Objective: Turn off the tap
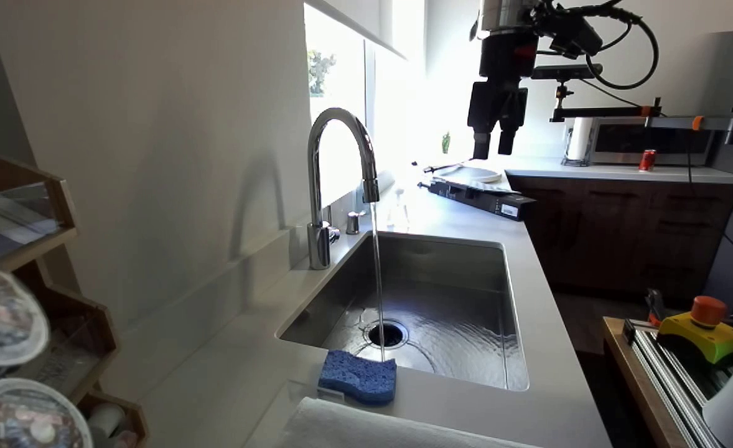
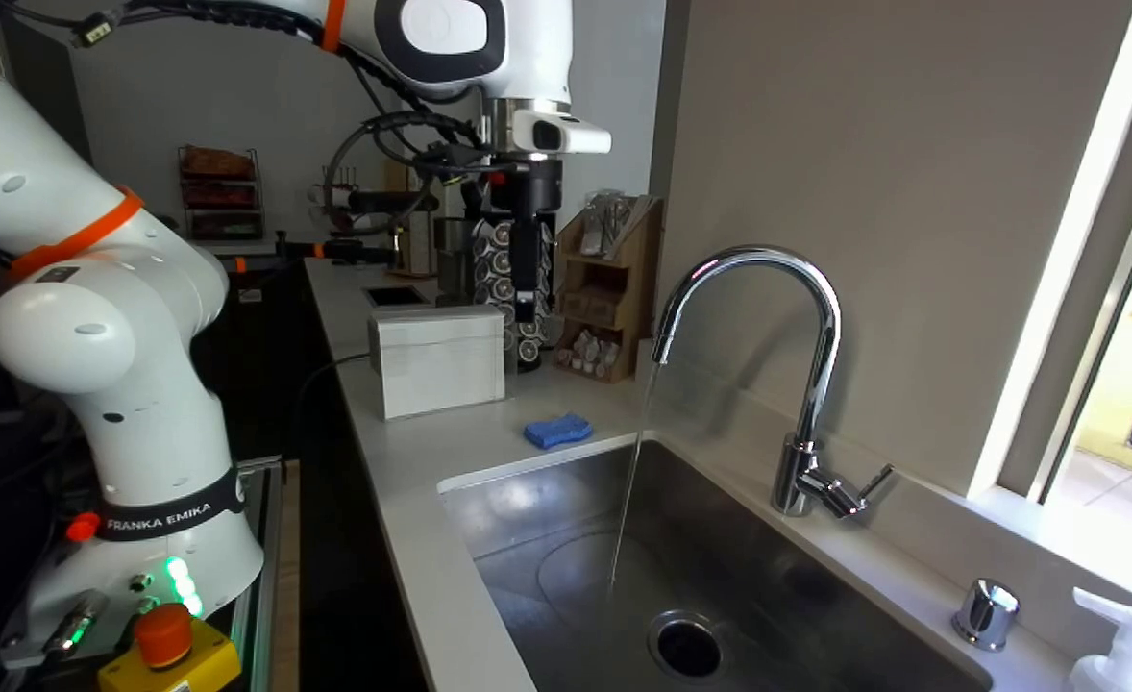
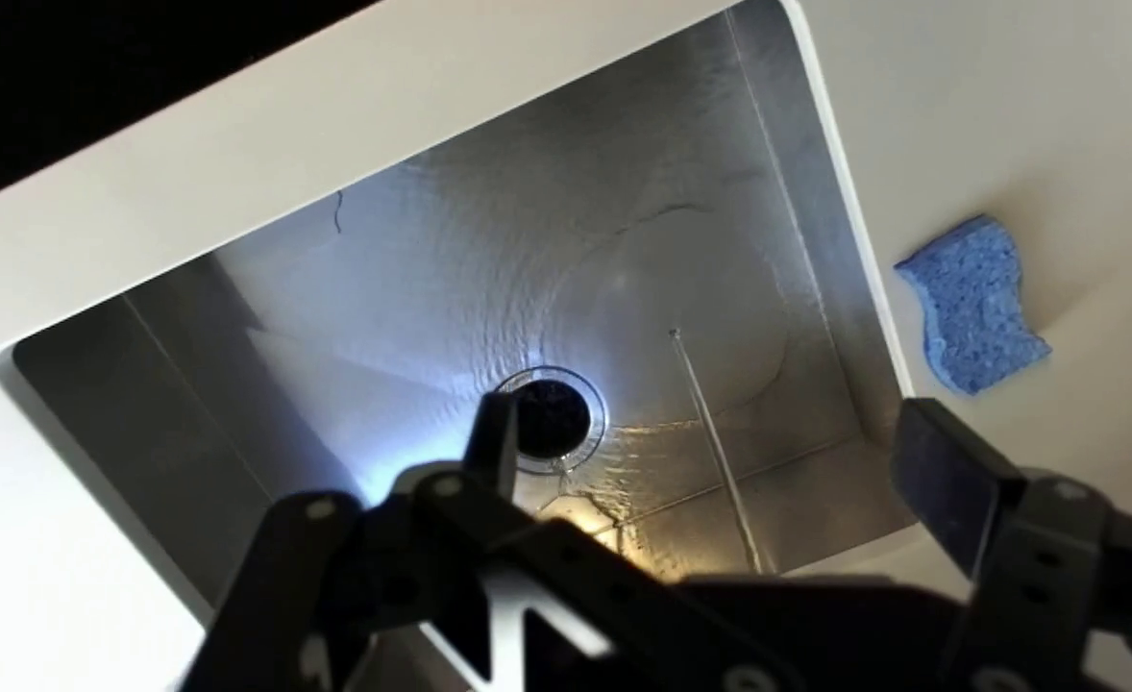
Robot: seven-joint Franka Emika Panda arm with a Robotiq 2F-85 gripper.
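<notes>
Tap [image 1: 315,180]: upright on the counter [image 2: 436,538] at the long edge of the sink [image 1: 435,256], its spout [image 1: 371,188] arched over the opening — and running.
Lever [image 2: 878,481]: at the side of the tap's foot, slanting upward in an exterior view.
Water [image 1: 376,267]: one thin stream from the spout, striking the sink's floor near the drain [image 3: 554,419], with ripples across the steel.
Gripper [image 3: 720,452]: pointing down, apart from the tap in both exterior views; its fingers [image 3: 955,476] stand wide apart — the stream shows in the gap between them in the wrist view.
Arm [image 2: 143,288]: white, mounted beside the counter, bent over toward the sink.
Stop button [image 2: 162,634]: red on a yellow housing, just beside the arm's foot.
Sponge [image 3: 979,306]: blue, on the counter just beside the sink's rim.
Box [image 2: 441,363]: white, on the counter near the sponge.
Pump [image 2: 1123,644]: white, near a chrome cap [image 2: 986,615] along the tap's edge of the sink.
Can [image 1: 648,160]: red, on the far worktop, in front of the microwave [image 1: 621,142].
</notes>
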